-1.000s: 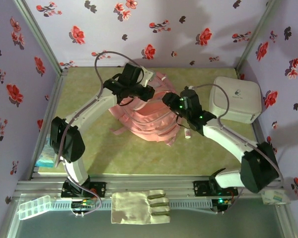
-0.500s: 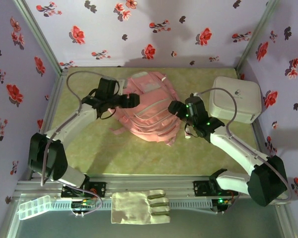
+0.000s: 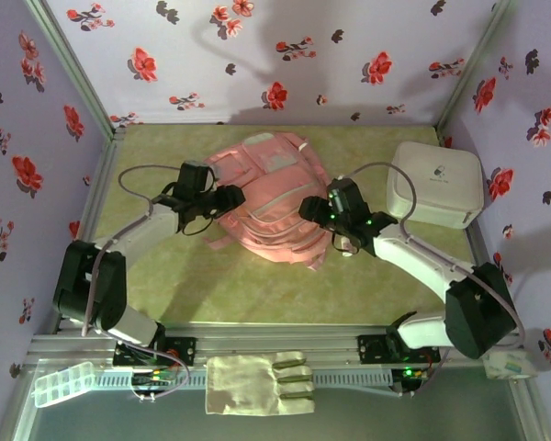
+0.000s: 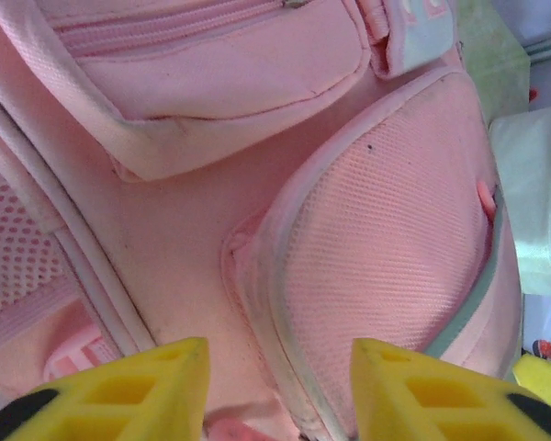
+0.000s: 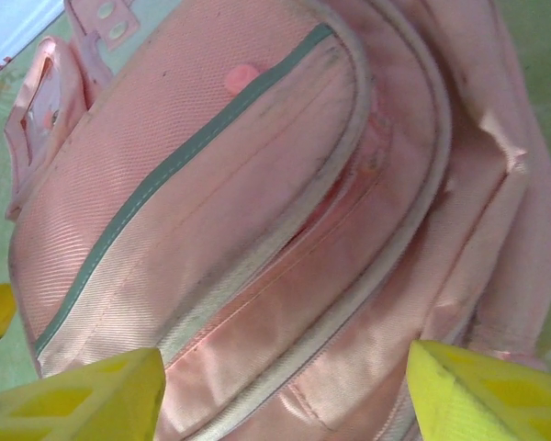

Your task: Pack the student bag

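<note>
- The left fingers (image 4: 119, 390) are held spread; pink fabric is seen through the gap and nothing is pinched between them.
- The right fingers (image 5: 83, 404) are spread wide as well, and nothing is clamped in them.
- Just beyond the yellow tips in the left wrist view, a mesh pocket (image 4: 386, 266) with light trim is seen on the student bag (image 4: 211, 211), with a flapped pocket (image 4: 220, 83) above it.
- In the right wrist view, a rounded pocket (image 5: 193, 184) of the bag, crossed by a grey-green stripe, is seen ahead of the fingers.
- From above, the bag is seen lying flat near the middle of the green tabletop (image 3: 239, 285), somewhat toward the far wall. It is flanked by both arms, with the left fingers at its left edge and the right fingers at its right edge.
- A white rounded hard box (image 3: 438, 184) is placed at the far right corner, apart from the bag.
- On the near rail, a pale glove (image 3: 257, 384) and a clear compartment box (image 3: 62, 383) are laid.
</note>
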`<act>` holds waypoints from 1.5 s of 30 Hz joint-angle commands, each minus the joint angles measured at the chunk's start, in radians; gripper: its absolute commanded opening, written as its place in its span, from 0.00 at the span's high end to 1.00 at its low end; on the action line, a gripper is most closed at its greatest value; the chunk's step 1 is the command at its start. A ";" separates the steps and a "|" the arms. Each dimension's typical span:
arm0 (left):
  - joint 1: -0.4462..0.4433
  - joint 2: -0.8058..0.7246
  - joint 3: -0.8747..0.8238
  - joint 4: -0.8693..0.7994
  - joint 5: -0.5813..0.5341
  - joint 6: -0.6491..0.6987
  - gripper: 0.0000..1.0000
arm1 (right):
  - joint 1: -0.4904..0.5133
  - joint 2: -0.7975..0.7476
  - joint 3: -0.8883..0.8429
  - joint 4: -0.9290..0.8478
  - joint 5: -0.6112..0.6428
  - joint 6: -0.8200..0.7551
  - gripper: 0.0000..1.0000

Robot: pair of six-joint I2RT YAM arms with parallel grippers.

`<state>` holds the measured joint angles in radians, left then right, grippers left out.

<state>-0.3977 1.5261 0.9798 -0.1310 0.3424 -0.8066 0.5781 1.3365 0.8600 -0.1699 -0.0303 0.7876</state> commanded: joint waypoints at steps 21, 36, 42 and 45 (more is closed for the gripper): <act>0.021 0.153 0.055 0.114 0.092 -0.097 0.78 | -0.007 0.315 0.261 0.008 -0.033 -0.169 0.71; -0.011 0.136 0.036 0.229 0.119 -0.222 1.00 | 0.024 0.157 0.238 -0.152 0.072 -0.138 0.48; -0.042 0.121 -0.003 0.409 0.117 -0.386 1.00 | 0.128 0.091 0.189 -0.095 0.060 0.045 0.48; -0.051 0.121 -0.017 0.464 0.105 -0.440 1.00 | 0.181 0.096 0.163 -0.028 0.058 0.154 0.49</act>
<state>-0.4316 1.6817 0.9676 0.1673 0.4335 -1.1542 0.7250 1.4288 1.0561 -0.2539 0.0158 0.8082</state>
